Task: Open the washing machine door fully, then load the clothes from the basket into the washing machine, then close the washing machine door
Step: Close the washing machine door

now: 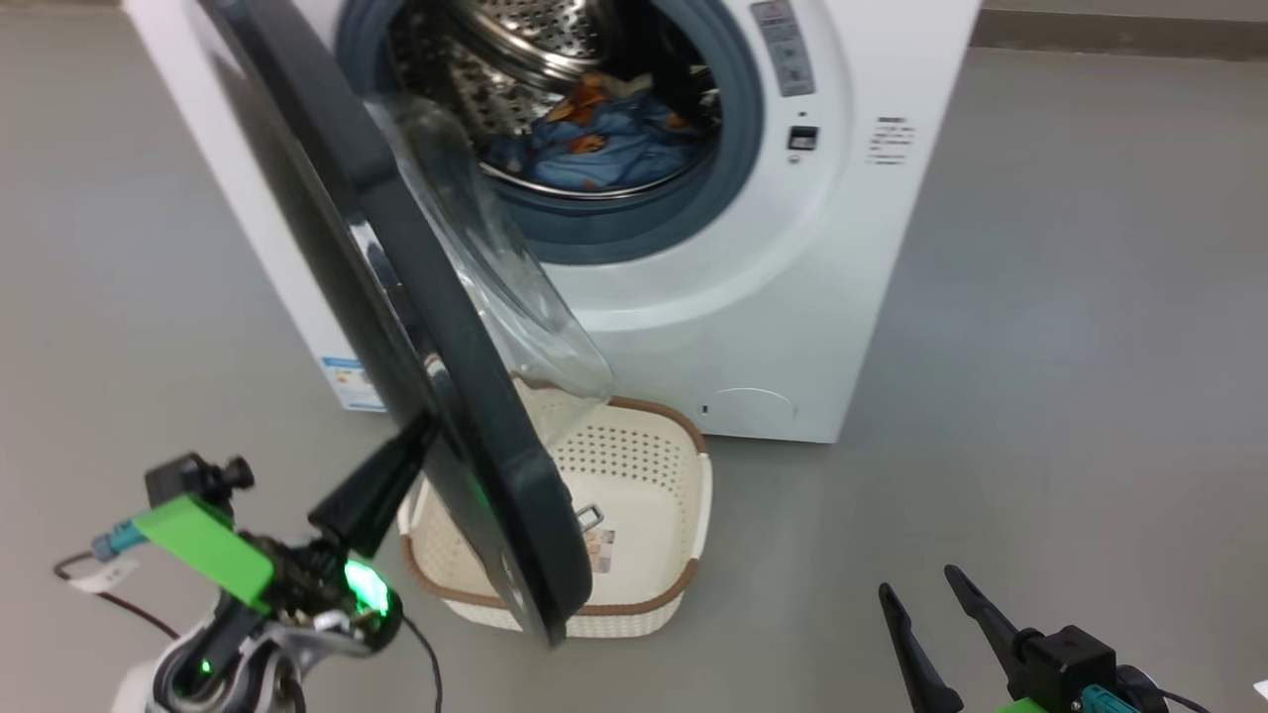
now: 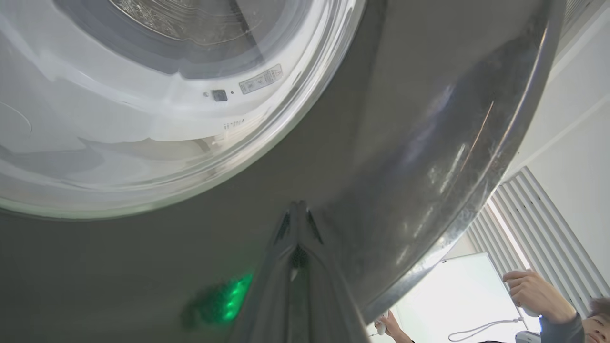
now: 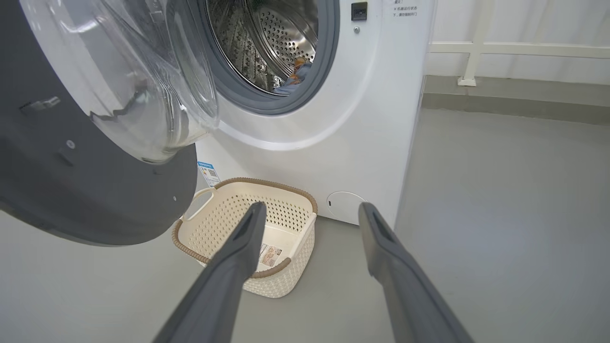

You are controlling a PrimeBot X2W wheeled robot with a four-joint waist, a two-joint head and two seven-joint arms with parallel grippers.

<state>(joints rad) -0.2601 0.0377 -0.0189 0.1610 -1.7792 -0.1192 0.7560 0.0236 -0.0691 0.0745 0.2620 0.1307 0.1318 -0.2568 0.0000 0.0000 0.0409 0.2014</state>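
Grey floor (image 1: 1040, 396). washing machine door (image 1: 327, 228) half swung over basket (image 1: 684, 594); rigid, likely heavy, glossy-slick: push outer face near free rim, off glass bowl (image 1: 495, 267). left gripper (image 2: 299, 209) clenched empty, tips against it. right gripper (image 3: 312, 207) spread, idle. clothes (image 1: 604, 139) in drum (image 1: 515, 50).

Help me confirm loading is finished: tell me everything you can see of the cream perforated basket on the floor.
The cream perforated plastic basket is a rounded rectangle with brown rim trim and white side handles. It stands upright on the grey floor before the white washing machine, empty but for a sticker inside. The open black door hangs above its left side, hiding part in the head view.
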